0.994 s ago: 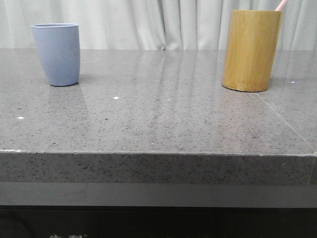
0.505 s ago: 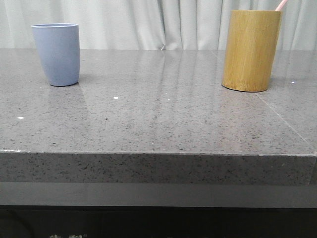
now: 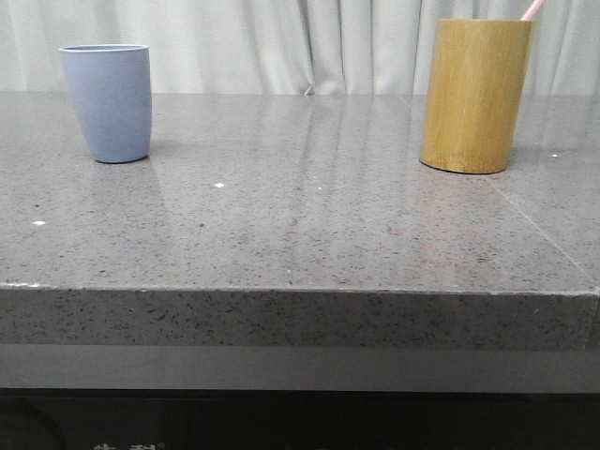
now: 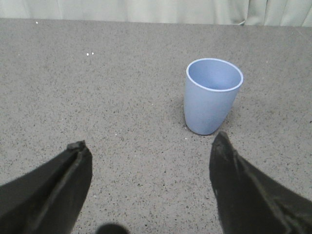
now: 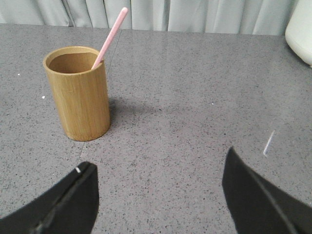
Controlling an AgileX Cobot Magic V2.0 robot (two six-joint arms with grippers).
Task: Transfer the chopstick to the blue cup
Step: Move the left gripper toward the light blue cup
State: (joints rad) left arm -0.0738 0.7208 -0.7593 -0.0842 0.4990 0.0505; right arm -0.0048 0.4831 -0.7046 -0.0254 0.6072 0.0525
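Observation:
The blue cup [image 3: 106, 101] stands upright at the far left of the grey stone table; it also shows in the left wrist view [image 4: 212, 95], empty. A pale pink chopstick [image 5: 110, 36] leans out of the bamboo holder [image 5: 79, 92]; in the front view only its tip [image 3: 532, 9] shows above the holder [image 3: 474, 94] at the far right. My left gripper [image 4: 148, 145] is open and empty, short of the blue cup. My right gripper [image 5: 156, 161] is open and empty, short of the holder. Neither gripper shows in the front view.
The grey speckled table [image 3: 300, 216] has its front edge near the camera. A white rounded object [image 5: 300, 29] sits at the edge of the right wrist view. Pale curtains hang behind the table.

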